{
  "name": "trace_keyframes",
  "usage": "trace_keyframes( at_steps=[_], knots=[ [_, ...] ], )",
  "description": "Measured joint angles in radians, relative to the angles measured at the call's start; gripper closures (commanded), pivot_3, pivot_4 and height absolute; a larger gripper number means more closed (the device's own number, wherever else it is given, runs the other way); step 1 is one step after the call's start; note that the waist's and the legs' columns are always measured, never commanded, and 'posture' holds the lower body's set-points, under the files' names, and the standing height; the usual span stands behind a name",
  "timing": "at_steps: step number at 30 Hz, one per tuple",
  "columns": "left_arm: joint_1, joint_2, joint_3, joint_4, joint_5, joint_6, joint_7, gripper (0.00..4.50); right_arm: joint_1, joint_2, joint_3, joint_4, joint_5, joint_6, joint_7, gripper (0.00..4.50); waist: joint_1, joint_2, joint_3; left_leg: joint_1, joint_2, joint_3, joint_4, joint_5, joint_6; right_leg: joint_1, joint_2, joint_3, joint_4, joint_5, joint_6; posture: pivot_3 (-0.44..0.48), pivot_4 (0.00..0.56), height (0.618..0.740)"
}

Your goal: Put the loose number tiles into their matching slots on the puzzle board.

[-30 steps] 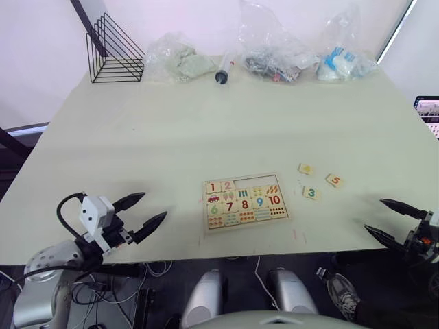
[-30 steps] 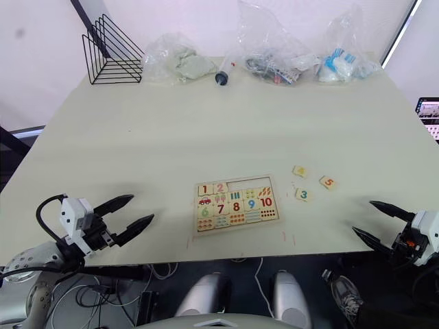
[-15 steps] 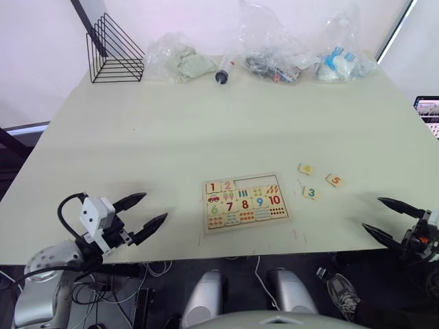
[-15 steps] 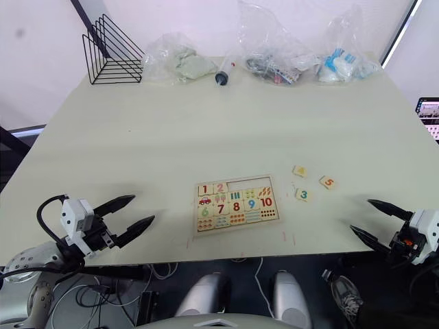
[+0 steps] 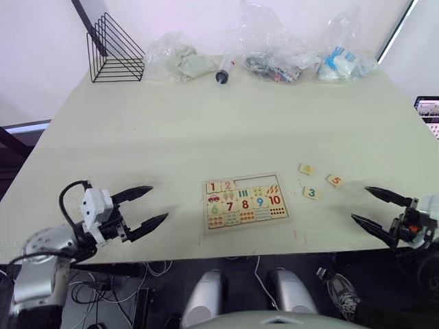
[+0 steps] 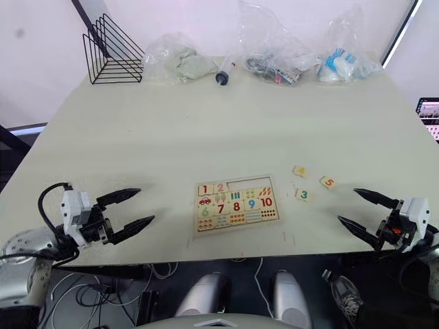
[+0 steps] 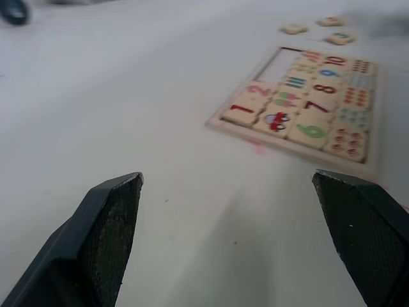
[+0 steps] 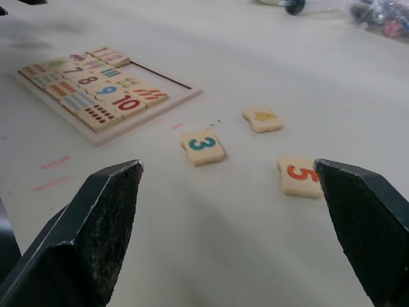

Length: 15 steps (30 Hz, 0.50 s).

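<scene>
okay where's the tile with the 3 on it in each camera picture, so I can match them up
Left eye view: the 3 tile lies on the table, right of the puzzle board.
Right eye view: same spot, below the 4 tile.
Left wrist view: a far, blurred tile beyond the board; its digit can't be read.
Right wrist view: centre, between the fingers.
Shared landmark: the board.

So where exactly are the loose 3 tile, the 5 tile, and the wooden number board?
3 tile (image 8: 203, 146), right wrist view, on its blue-green digit.
5 tile (image 8: 300, 175), right wrist view, on its orange digit.
puzzle board (image 5: 245, 201), left eye view, on the middle row of tiles.
</scene>
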State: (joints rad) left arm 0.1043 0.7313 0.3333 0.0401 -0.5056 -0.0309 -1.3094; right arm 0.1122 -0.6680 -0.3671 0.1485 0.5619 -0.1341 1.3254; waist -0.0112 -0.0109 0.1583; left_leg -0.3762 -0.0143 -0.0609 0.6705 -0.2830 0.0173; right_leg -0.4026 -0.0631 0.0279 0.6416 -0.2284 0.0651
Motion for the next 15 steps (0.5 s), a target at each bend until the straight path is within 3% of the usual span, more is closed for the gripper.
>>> trace_keyframes(
  at_steps=[8, 15],
  knots=[
    [-0.153, 0.062, -0.074, 0.099, -0.03, -0.006, -0.231, 0.03, -0.092, -0.044, 0.092, -0.016, -0.063, 0.025, 0.003, 0.0, -0.001, 0.0, 0.0, 0.0, 0.0, 0.001, 0.0, 0.0, 0.0, 0.0, 0.0, 0.0, 0.0, 0.0, 0.0, 0.0, 0.15, 0.74],
    [-0.218, 0.095, -0.136, 0.171, -0.039, -0.04, -0.27, 0.03, -0.178, -0.081, 0.199, -0.006, -0.171, 0.07, -0.032, 0.0, -0.002, 0.0, 0.0, -0.001, 0.0, 0.0, 0.0, 0.0, 0.0, 0.0, 0.0, -0.001, 0.0, 0.0, 0.0, 0.0, 0.15, 0.74]
  ],
)
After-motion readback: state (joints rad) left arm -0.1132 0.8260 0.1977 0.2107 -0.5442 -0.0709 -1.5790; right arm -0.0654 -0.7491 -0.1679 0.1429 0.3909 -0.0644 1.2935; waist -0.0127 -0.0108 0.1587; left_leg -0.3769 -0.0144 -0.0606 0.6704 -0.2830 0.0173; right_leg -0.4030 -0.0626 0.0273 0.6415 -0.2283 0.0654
